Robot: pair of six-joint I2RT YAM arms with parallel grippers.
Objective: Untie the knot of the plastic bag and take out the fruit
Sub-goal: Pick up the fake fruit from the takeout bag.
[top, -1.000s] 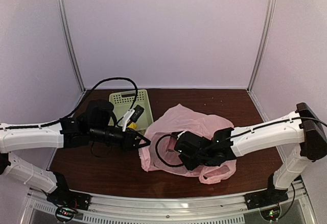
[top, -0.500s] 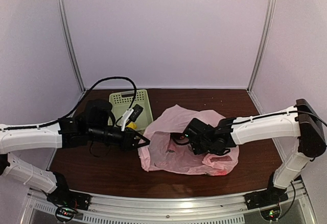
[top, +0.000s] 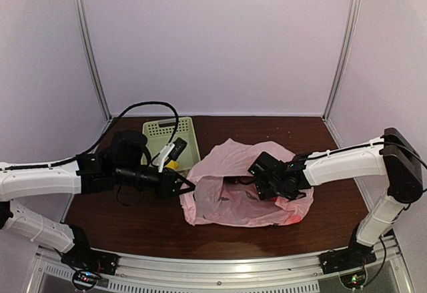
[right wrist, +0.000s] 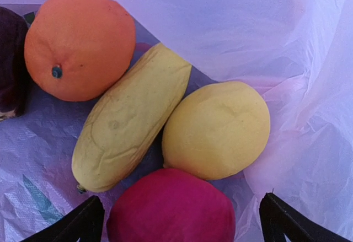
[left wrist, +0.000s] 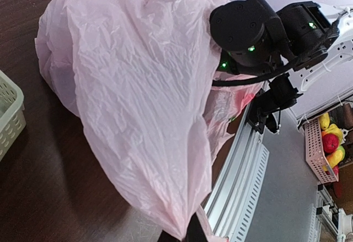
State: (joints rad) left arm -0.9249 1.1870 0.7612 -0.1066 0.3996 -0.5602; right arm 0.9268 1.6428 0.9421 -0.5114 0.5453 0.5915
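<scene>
The left arm reaches across the desk (top: 133, 225), and the left claw (top: 183, 187) is pinched tight on the near corner of the plastic bag (top: 233, 206). The right arm stretches in from the side with its wrist bent down. The right claw (right wrist: 182, 220) is spread wide and empty inside the bag's mouth.

The fruit (right wrist: 129, 118) lies directly beneath it: an orange (right wrist: 80, 43), a round yellow piece (right wrist: 218, 129) and a red piece (right wrist: 171, 206) between the fingertips. A pale green basket (top: 170, 133) sits behind the left claw.

A second ago the right claw was narrower and nearer the bag's front edge; the left has not moved
</scene>
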